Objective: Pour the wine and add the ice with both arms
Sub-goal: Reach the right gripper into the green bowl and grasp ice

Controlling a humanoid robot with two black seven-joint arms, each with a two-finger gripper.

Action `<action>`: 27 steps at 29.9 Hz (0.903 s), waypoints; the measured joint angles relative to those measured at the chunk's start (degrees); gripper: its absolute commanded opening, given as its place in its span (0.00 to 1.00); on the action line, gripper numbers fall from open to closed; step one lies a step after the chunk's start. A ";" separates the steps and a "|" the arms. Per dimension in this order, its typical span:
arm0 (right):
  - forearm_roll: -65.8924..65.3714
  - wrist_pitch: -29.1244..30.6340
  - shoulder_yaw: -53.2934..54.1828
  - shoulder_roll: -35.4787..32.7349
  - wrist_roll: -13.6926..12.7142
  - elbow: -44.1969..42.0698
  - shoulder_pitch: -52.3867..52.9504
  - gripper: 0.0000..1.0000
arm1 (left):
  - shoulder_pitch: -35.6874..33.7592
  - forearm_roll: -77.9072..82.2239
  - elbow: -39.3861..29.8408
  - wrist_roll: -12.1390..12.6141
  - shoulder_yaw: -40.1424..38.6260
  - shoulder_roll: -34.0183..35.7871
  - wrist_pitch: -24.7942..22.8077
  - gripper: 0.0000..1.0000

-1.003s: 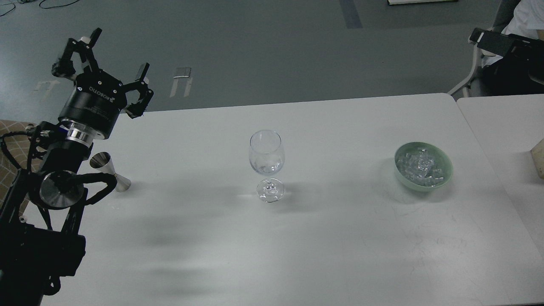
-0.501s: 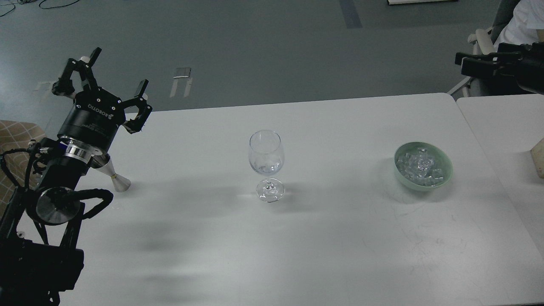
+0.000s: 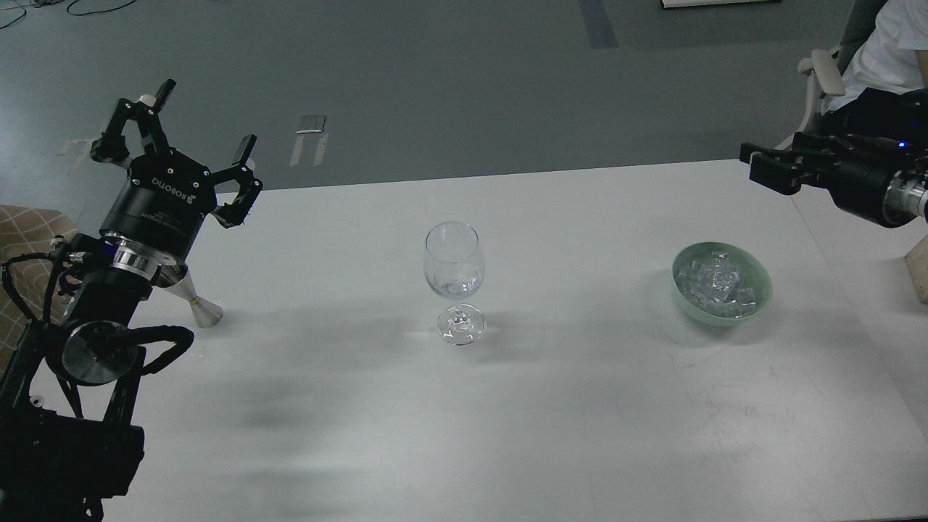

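A clear wine glass [image 3: 453,268] stands upright mid-table; a little clear liquid seems to lie at the bottom of its bowl, and no stream of wine shows. The ice [image 3: 718,285] fills a pale green bowl [image 3: 759,302] at the right. A steel jigger [image 3: 197,306] stands at the left, partly hidden behind my left arm. My left gripper [image 3: 205,119] is open and empty, raised above the table's far left corner. My right gripper [image 3: 761,164] comes in from the right edge, above and to the right of the bowl; it is dark and its fingers cannot be told apart.
A second white table [image 3: 848,210] adjoins on the right, with a beige object [image 3: 919,270] at the view's edge. A person on a chair [image 3: 888,40] sits beyond the far right corner. Grey floor lies behind the table.
My right arm has come further in from the right edge, moving left and down towards the bowl. My left arm dropped a little over the jigger, then stayed nearly still.
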 measured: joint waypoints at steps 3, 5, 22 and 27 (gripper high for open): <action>-0.03 0.17 -2.17 0.03 -2.08 0.82 -0.40 0.85 | 0.27 0.28 0.00 0.03 0.21 0.01 -0.14 0.98; -0.02 0.19 -3.00 0.75 -5.09 1.45 -0.93 0.83 | 0.34 0.54 0.06 0.03 0.29 -0.10 -0.16 0.98; -0.21 0.21 -5.96 6.05 -9.75 1.64 -5.48 0.78 | 1.23 0.75 0.17 0.03 0.34 -1.11 -0.20 0.98; -0.48 0.21 -6.54 7.38 -9.83 1.49 -6.89 0.76 | 1.76 0.85 0.17 -0.41 0.29 -1.18 -0.21 0.98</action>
